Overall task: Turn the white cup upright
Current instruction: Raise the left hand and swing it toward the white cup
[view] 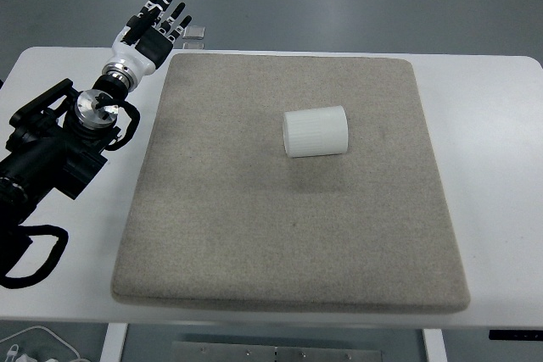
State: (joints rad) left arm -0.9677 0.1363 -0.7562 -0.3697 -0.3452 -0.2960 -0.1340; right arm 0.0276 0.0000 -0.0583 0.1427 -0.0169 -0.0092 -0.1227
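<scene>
A white ribbed cup (pixel 315 131) lies on its side near the middle of a grey felt mat (pixel 254 235). My left hand (pixel 158 24) is at the far left corner of the mat, well away from the cup, its fingers spread and holding nothing. Its arm comes in from the picture's left edge. The right arm does not show.
The mat lies on a white table (pixel 492 167). A small clear object (pixel 194 36) sits on the table just right of my left hand. Cables (pixel 34 341) hang at the table's near left corner.
</scene>
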